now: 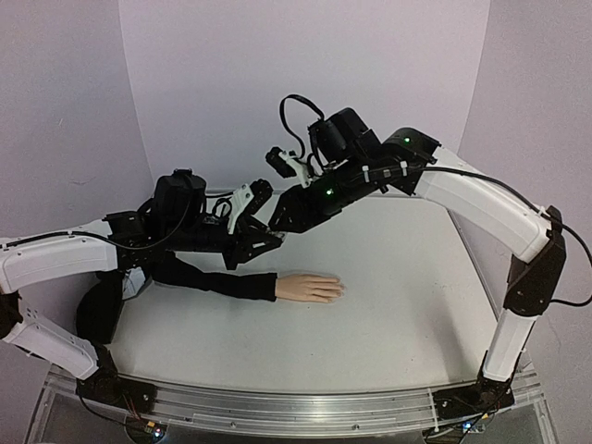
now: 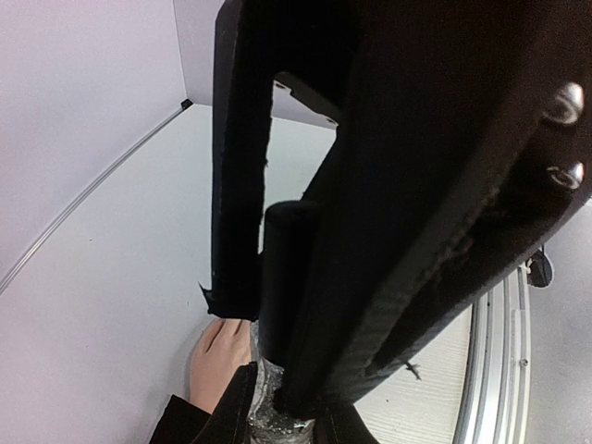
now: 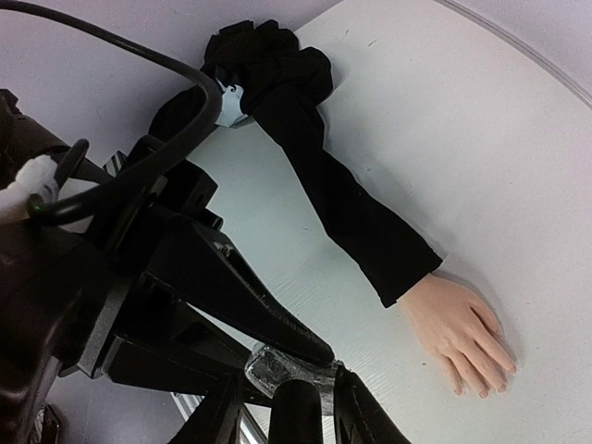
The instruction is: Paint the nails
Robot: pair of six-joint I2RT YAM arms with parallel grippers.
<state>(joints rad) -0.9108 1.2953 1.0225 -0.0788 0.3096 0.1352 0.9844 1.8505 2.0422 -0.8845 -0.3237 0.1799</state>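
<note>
The pale mannequin hand (image 1: 310, 288) lies flat on the table at the end of a long black sleeve (image 1: 213, 280); its nails (image 3: 483, 391) are too small to make out. Just above and behind the wrist, my two grippers meet. My left gripper (image 2: 277, 418) is shut on the clear glass body of a polish bottle (image 2: 262, 400). My right gripper (image 3: 291, 400) comes from the other side, its fingers (image 2: 240, 185) pressed against the bottle's black cap (image 2: 287, 264). From the top, the left gripper (image 1: 264, 242) and right gripper (image 1: 280, 220) hide the bottle.
The sleeve ends in a bunched black cloth (image 3: 268, 65) at the table's left side. A raised rim (image 2: 504, 370) runs along the table edge. Purple walls close in the back and both sides. My left arm's white link (image 1: 55, 259) stretches over the sleeve's far end.
</note>
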